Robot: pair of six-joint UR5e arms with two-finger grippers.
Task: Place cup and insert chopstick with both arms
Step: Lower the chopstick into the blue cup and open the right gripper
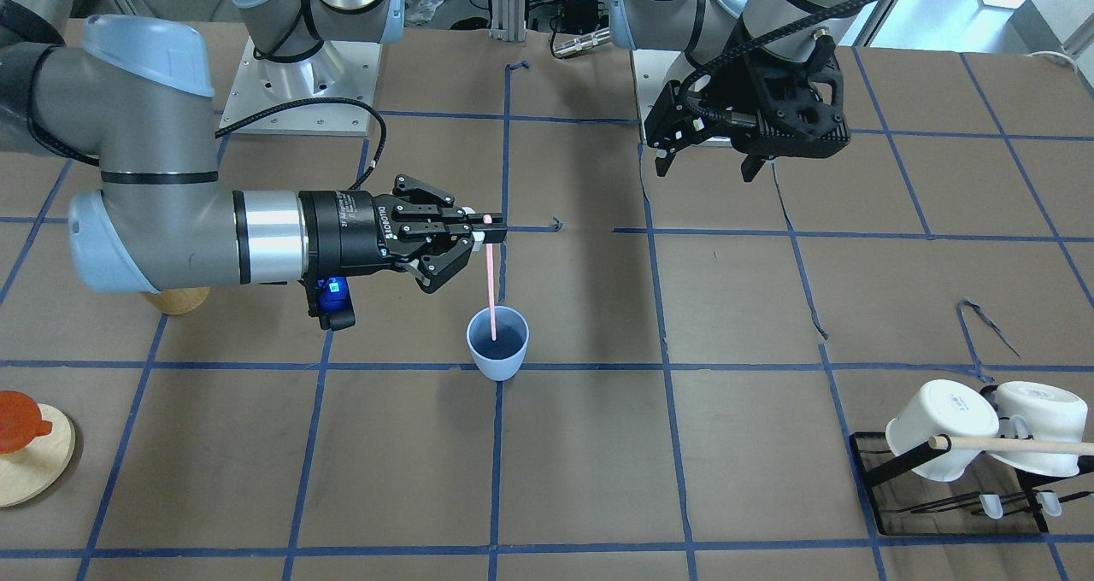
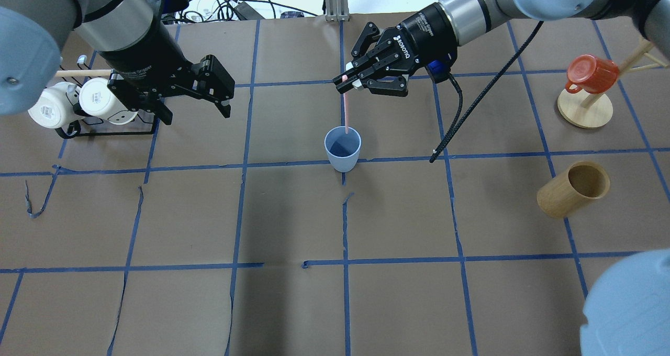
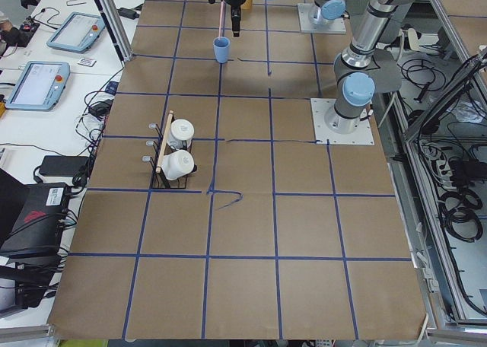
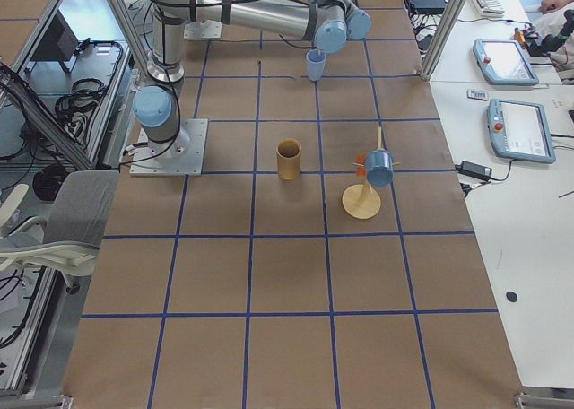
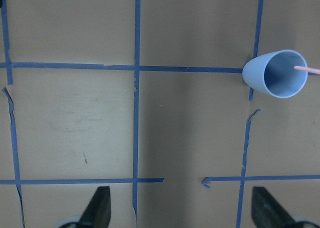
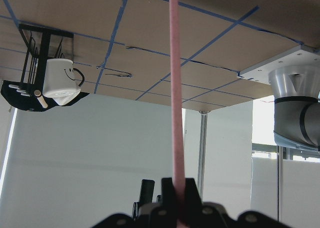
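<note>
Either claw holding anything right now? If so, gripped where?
The right claw pinches the pink chopstick at its top end; the lower end hangs inside the blue cup. The left claw is open and empty.

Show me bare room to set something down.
Bare: the table on the robot's side of the blue cup, and between it and the wooden cup. Crowded: by the mug rack and the red mug stand.
</note>
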